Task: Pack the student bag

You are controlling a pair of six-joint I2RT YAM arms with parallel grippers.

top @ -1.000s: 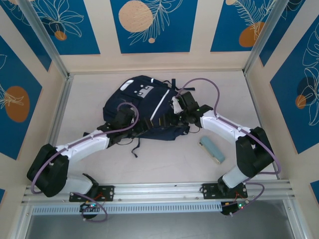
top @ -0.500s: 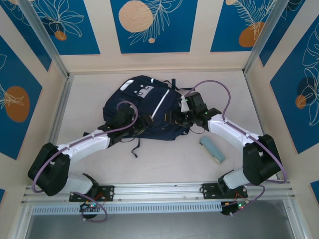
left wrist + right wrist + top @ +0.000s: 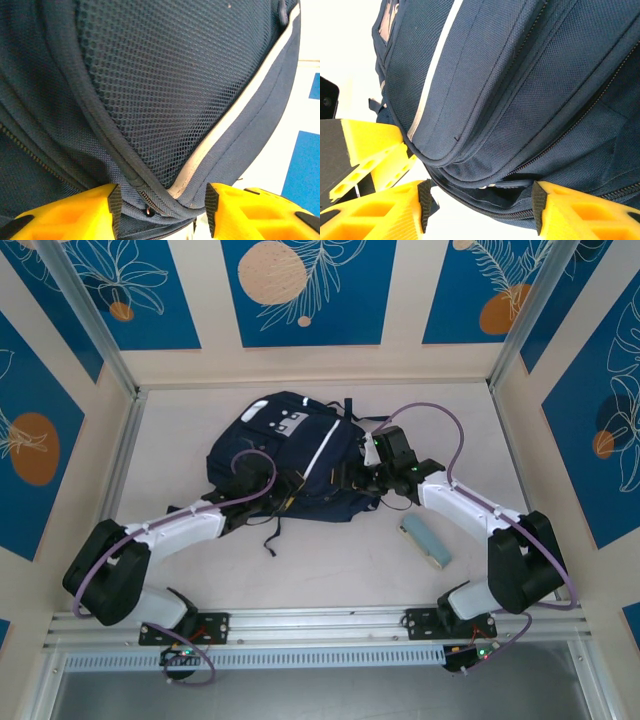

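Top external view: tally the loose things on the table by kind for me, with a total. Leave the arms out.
student bag, navy: 1
pale blue-green case, right of the bag: 1
Total: 2

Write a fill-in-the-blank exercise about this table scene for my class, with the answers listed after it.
1. The navy student bag has a ____ stripe running across it.
2. In the left wrist view, the bag fabric above the left gripper is a ____ weave full of small holes.
3. The fingers of the right gripper are coloured ____.
4. A pale blue oblong item lies on the table, on the ____ arm's side of the bag.

Missing words: white; mesh; yellow; right.
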